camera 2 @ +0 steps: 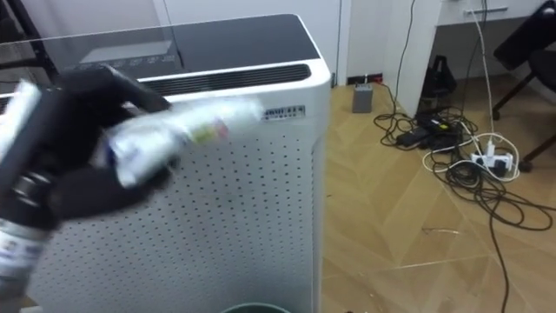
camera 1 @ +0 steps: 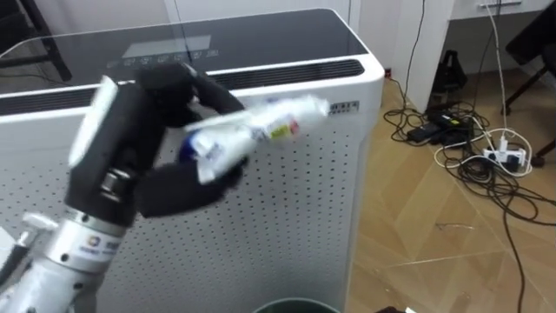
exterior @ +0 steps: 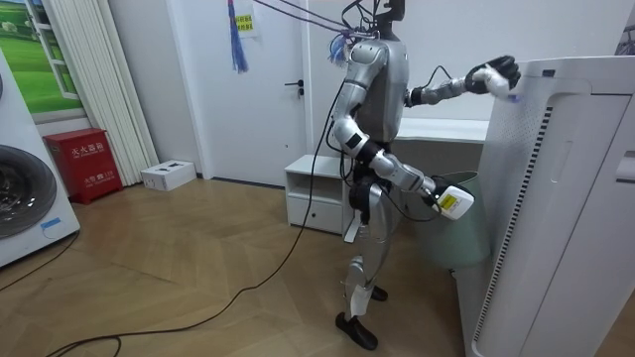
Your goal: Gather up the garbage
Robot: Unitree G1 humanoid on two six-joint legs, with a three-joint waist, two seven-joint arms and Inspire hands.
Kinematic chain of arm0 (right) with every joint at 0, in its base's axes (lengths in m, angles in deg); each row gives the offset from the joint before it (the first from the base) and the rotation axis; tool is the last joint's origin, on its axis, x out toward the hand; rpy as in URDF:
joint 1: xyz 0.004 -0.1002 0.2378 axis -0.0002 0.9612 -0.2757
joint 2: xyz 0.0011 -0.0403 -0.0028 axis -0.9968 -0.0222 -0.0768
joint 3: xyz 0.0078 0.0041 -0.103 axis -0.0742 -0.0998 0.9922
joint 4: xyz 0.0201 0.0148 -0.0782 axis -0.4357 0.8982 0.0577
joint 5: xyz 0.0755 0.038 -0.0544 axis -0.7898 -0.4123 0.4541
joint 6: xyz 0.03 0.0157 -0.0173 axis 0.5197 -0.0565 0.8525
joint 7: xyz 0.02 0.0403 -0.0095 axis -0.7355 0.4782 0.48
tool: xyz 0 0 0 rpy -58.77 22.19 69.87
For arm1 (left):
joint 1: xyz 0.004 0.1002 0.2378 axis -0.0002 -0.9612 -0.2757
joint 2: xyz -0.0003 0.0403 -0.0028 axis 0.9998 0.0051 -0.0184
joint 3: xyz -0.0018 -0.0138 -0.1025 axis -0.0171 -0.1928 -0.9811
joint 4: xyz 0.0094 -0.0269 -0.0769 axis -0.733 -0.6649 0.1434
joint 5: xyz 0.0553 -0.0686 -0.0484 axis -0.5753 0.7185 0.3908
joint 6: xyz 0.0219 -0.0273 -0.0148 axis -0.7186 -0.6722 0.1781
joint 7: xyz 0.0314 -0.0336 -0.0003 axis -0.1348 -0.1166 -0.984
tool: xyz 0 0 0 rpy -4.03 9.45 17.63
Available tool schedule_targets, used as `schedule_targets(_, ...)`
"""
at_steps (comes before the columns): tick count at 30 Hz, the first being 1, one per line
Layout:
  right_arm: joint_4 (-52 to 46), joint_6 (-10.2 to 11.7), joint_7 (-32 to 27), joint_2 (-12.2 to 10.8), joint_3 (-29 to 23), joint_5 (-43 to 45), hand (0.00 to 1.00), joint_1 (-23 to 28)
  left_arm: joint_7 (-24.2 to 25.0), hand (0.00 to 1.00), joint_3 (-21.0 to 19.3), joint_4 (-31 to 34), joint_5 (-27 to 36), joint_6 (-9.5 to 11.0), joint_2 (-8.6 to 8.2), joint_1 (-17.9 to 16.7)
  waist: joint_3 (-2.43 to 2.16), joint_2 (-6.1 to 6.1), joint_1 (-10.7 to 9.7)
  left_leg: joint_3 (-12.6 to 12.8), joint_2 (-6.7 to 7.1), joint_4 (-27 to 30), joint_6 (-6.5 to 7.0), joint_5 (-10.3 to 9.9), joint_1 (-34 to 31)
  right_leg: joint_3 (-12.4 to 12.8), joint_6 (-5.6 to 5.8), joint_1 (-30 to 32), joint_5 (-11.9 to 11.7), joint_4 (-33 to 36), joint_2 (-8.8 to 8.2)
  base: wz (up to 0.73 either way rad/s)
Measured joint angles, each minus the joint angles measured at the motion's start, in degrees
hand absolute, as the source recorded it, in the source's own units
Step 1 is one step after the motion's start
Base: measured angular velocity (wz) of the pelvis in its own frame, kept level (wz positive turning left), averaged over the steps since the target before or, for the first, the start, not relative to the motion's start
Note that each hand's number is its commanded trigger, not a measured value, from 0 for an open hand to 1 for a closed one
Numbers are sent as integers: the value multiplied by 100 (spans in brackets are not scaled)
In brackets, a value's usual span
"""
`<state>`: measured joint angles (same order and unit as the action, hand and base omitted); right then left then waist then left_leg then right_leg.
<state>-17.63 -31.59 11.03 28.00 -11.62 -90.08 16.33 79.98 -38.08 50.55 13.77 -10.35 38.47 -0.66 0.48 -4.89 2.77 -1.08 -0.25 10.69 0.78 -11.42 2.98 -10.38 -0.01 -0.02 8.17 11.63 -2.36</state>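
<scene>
My left hand (camera 1: 143,122) is raised in front of the upper edge of a tall white air purifier (camera 1: 287,209). Its dark fingers and thumb are curled round a crumpled white plastic wrapper (camera 1: 252,130) with a blue, yellow and red label. The wrapper lies sideways and sticks out to the right of the hand. In the room view I stand facing the purifier (exterior: 566,198), the left hand (exterior: 496,74) held up at its top corner. My right hand (exterior: 442,196) hangs low at hip height over a grey-green bin (exterior: 468,233). The bin's dark rim (camera 1: 295,305) shows directly below.
Tangled cables and a white power strip (camera 1: 504,156) lie on the wooden floor to my right, by a desk leg. In the room view a low white cabinet (exterior: 317,198) stands behind me, and a red box (exterior: 84,159) sits further off.
</scene>
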Motion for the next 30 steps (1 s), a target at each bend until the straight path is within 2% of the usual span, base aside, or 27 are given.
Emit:
schedule_targets(2, -1, 0, 1, 4, 14, 0, 100, -7, 435, 100, 59, 0, -1, -119, 29, -42, -1, -28, -58, 5, -9, 3, -2, 1, -47, 4, -8, 52, -5, 5, 6, -2)
schedule_targets(6, -33, 0, -37, 11, 21, 15, 100, -4, 1044, 100, 59, 7, 17, -189, 30, -41, -3, -56, -139, 58, -7, -2, -2, 1, -61, 69, -6, 74, -4, -1, 3, -4)
schedule_targets(9, -95, -3, -40, 36, 51, 11, 100, -5, 1272, 100, 61, 6, 21, -291, 36, -41, 10, -35, -183, 76, -3, -10, -2, 1, -49, 99, -4, 75, -3, 0, 0, -4)
schedule_targets(13, -100, -3, -68, 45, 104, -2, 100, -18, 1317, 100, 92, 1, 35, -348, 59, -46, 30, -7, -193, 75, -4, -18, -2, 1, -46, 97, -3, 77, -2, 2, 1, 0)
schedule_targets(18, -99, -3, -101, 45, 132, -3, 100, -34, 1320, 100, 91, -12, 19, -360, 289, -115, 37, 1, -166, 89, -10, -24, -2, 1, -49, 89, -3, 95, -2, 9, 11, -1)
schedule_targets(22, -89, -3, -99, 58, 131, -20, 100, -34, 1320, 100, 88, -178, -82, -363, 344, -315, 40, -1, -168, 99, -12, -27, -2, 1, -45, 91, -3, 89, -2, 1, 13, -1)
schedule_targets(26, -89, -13, -104, 52, 152, -21, 100, -34, 1313, 100, 99, -531, -662, -406, 323, -567, 54, 17, -167, 102, -15, -31, -2, 1, -51, 90, -2, 101, -2, -3, 15, 0)
schedule_targets(28, -93, -13, -141, 52, 206, -21, 100, -35, 1291, 100, 164, -641, -1020, -519, 320, -716, 58, 32, -192, 102, -18, -25, -2, 1, -119, 90, -4, 172, -3, 11, 17, 0)
schedule_targets(30, -92, -13, -186, 50, 321, -30, 100, -44, 1264, 100, 367, -777, -1316, -535, 295, -919, 58, 58, -209, 98, -11, 10, 3, 5, -276, 90, -7, 337, -6, 61, 5, 0)
